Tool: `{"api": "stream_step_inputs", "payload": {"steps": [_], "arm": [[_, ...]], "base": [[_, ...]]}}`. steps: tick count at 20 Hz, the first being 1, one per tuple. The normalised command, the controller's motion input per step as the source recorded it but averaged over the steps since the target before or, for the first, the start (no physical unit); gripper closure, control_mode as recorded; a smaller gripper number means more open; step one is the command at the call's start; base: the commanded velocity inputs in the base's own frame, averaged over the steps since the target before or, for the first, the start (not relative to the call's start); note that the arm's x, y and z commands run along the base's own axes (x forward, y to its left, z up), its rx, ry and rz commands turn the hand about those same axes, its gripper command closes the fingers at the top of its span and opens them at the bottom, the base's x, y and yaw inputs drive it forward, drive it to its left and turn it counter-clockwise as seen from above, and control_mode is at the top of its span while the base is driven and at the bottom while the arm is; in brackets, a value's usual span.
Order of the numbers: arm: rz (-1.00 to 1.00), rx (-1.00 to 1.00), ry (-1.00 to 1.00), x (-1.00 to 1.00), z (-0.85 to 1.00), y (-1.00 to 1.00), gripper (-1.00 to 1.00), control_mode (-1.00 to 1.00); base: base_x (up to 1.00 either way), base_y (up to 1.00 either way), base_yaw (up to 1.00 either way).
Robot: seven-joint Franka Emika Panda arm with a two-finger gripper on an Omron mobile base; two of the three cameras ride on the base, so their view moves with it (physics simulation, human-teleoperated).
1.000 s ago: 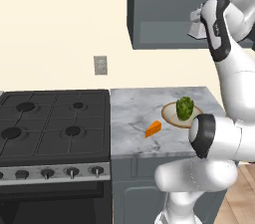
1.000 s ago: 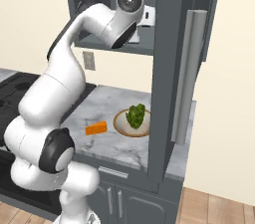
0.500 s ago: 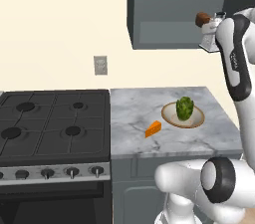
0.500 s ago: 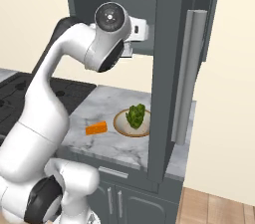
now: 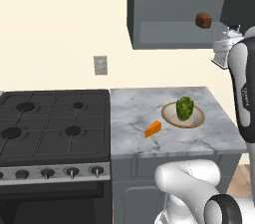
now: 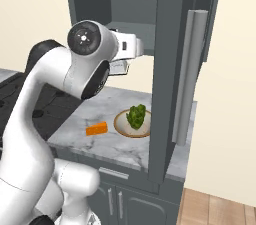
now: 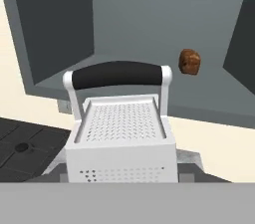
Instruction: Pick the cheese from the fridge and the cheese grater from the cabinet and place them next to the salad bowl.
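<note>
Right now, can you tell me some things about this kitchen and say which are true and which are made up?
1. The cheese lies on the counter beside the salad bowl. True.
2. The cheese grater stands deep inside the cabinet. False: it is out in front of the open cabinet, close up against the gripper.
3. A small brown lump is up in the cabinet. True.
4. The salad bowl sits on the stove. False: it sits on the marble counter, to the right of the stove.
5. The grater has a red handle. False: its handle is black.
</note>
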Motion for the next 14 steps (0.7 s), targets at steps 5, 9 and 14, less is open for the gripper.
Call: {"api": "stream_step_inputs", "payload": {"steps": [5, 9, 14], "arm": [[-0.02, -0.02, 0.00, -0.30, -0.62, -0.02, 1.00, -1.00], [0.00, 0.03, -0.08, -0.10, -0.28, -0.01, 1.00, -1.00], [0.00, 0.02, -0.04, -0.06, -0.39, -0.02, 1.00, -1.00]], "base": [[0.00, 0.00, 0.00], [0.00, 0.00, 0.00], [0.00, 0.00, 0.00]]}}
